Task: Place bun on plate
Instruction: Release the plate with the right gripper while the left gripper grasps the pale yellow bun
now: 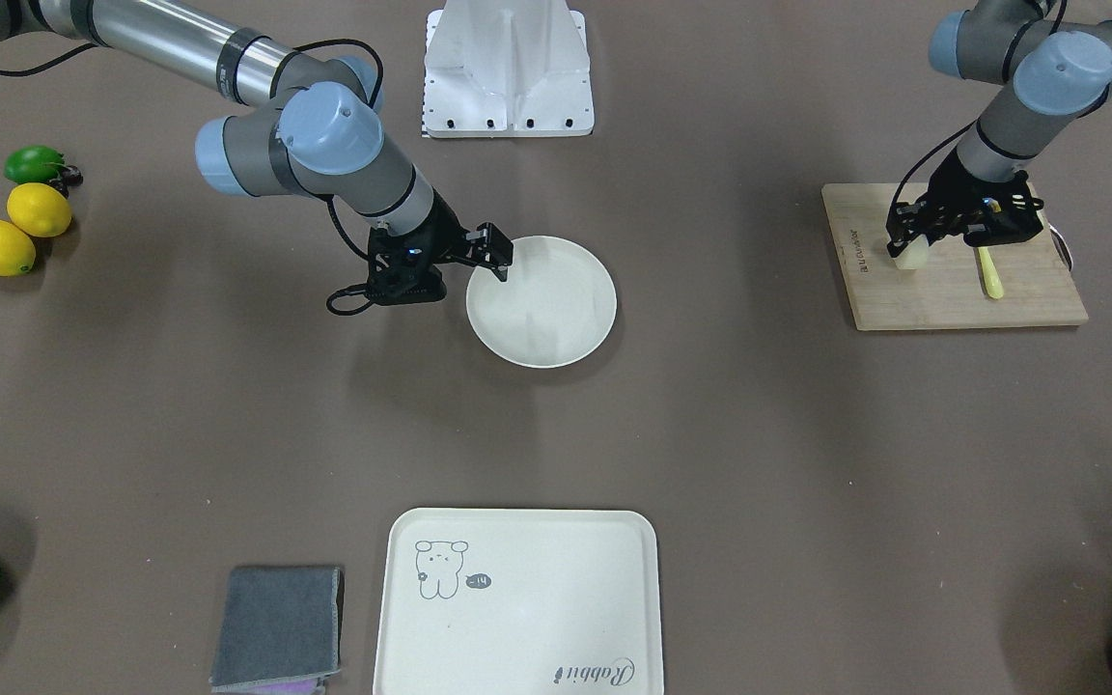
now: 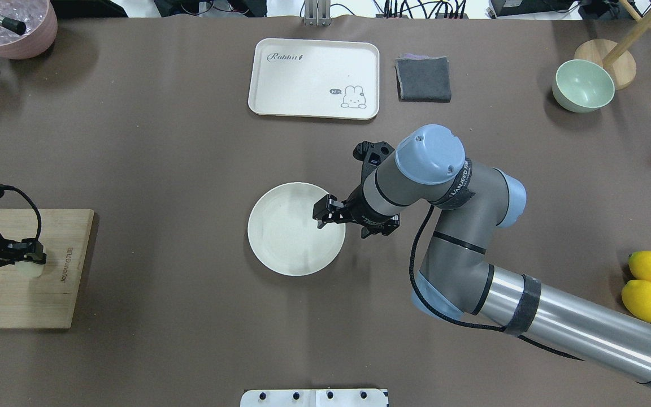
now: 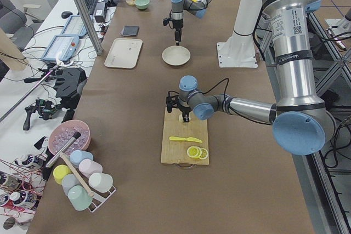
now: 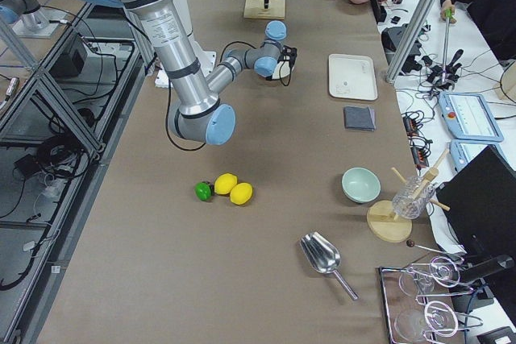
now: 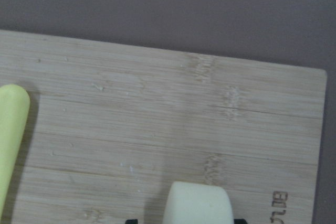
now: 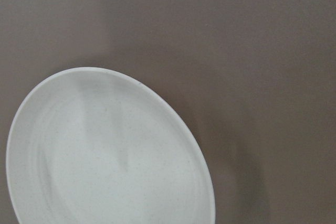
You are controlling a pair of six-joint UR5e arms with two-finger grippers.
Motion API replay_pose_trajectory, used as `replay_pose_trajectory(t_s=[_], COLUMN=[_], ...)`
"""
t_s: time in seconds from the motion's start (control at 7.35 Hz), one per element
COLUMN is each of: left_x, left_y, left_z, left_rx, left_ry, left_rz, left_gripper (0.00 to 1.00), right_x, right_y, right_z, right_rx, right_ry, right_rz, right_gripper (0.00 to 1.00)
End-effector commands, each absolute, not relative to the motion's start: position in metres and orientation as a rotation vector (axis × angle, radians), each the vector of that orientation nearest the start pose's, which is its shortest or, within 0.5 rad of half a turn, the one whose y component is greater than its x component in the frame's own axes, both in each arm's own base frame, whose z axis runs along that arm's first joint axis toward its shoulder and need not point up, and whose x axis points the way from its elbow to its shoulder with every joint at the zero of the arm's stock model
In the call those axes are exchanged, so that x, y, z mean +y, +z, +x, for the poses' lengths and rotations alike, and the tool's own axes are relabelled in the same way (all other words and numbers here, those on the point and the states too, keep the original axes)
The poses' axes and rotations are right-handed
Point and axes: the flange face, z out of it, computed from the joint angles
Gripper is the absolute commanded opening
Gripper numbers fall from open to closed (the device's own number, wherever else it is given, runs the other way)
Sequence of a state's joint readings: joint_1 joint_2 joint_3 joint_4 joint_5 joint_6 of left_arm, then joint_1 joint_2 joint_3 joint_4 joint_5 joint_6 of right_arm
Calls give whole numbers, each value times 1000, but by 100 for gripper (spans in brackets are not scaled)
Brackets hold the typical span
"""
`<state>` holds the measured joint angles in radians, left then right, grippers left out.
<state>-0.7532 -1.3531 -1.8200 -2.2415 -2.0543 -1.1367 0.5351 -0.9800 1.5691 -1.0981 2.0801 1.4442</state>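
Observation:
The bun (image 1: pixel 909 255) is a small cream-white lump on the wooden cutting board (image 1: pixel 942 294), at the table's end on my left side. My left gripper (image 1: pixel 913 249) is closing on it, and the left wrist view shows the bun (image 5: pixel 199 204) between the fingertips at the bottom edge. The bun (image 2: pixel 33 265) also shows at the overhead view's left edge. The round cream-white plate (image 1: pixel 556 319) lies bare at mid-table. Over the plate's (image 2: pixel 286 237) rim hangs my right gripper (image 1: pixel 500 259), open and holding nothing. The right wrist view shows only the plate (image 6: pixel 105 156).
A yellow knife (image 1: pixel 990 275) and lemon slices (image 3: pixel 196 152) lie on the board. The rabbit tray (image 1: pixel 517 603) and a grey cloth (image 1: pixel 278 625) sit at the far side. Two lemons (image 1: pixel 15 227) and a green fruit lie to my right. A pale green bowl (image 2: pixel 582 85) stands beyond them.

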Motion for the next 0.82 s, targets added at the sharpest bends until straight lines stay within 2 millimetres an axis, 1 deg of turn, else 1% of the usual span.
replay_pose_trajectory(t_s=[0.0,0.14,0.27,0.41,0.54,0.68], left_x=[-360,-360,-359,-361,-369,-382], left_y=[561,550,545,509,480,455], left_z=[257,257,256,251,261,274], left_rx=[841,858,865,922,963,1006], left_ry=[-127,-119,-112,-102,-96,-115], left_rz=[8,20,28,66,95,110], left_gripper=[37,36,36,35,35,35], right_x=[-427,-440,-444,-458,-468,-492], right_y=[251,245,241,241,255,265], right_z=[-543,-526,-518,-497,-474,-435], right_rx=[-1133,-1148,-1156,-1163,-1153,-1147], right_ry=[100,119,126,146,175,228], right_rz=[-90,-74,-62,-43,-30,-3], right_gripper=[99,99,99,99,99,99])
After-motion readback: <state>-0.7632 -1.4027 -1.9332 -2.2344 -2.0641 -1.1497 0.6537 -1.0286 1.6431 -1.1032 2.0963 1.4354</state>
